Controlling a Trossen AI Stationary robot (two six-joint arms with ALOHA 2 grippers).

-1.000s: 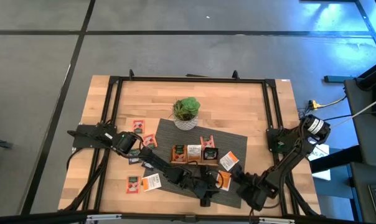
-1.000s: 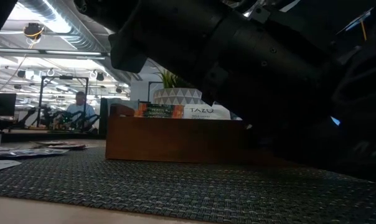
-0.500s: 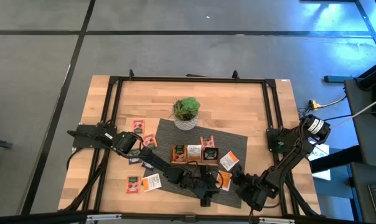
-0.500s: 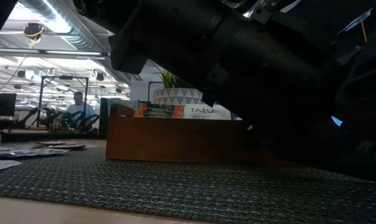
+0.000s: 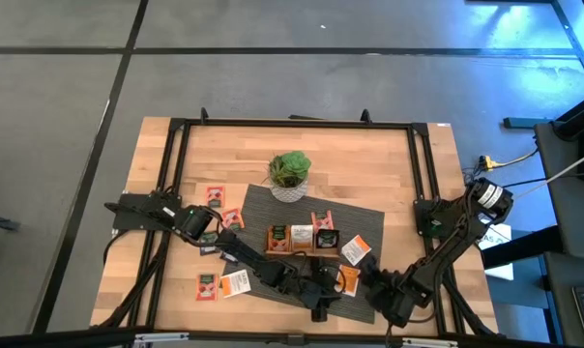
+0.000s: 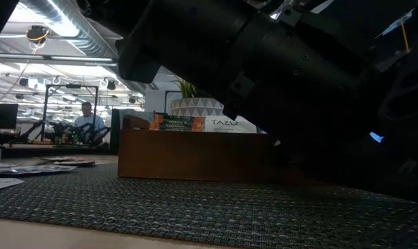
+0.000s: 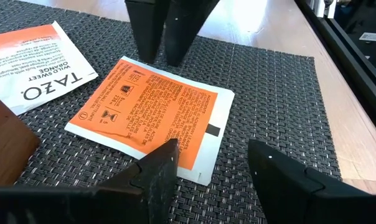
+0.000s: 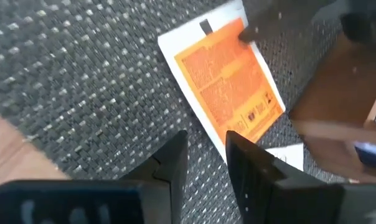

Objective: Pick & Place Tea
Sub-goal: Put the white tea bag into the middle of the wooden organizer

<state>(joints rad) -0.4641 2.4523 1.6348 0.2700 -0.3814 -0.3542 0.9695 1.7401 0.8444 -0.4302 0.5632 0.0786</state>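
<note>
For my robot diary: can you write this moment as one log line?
left gripper: open, over orange sachet | right gripper: mostly shut, opposite side | sachet: flat on mat

Smooth grey concrete floor (image 5: 273, 82), crossed by dark seam lines. Light butcher-block wooden desk (image 5: 369, 159), framed by black metal rails (image 5: 292, 123). Beyond the desk's far edge: open workroom with silver ceiling ducting (image 6: 53, 21), strip lighting, black equipment frames, and a seated person (image 6: 88, 119) at another bench.
</note>
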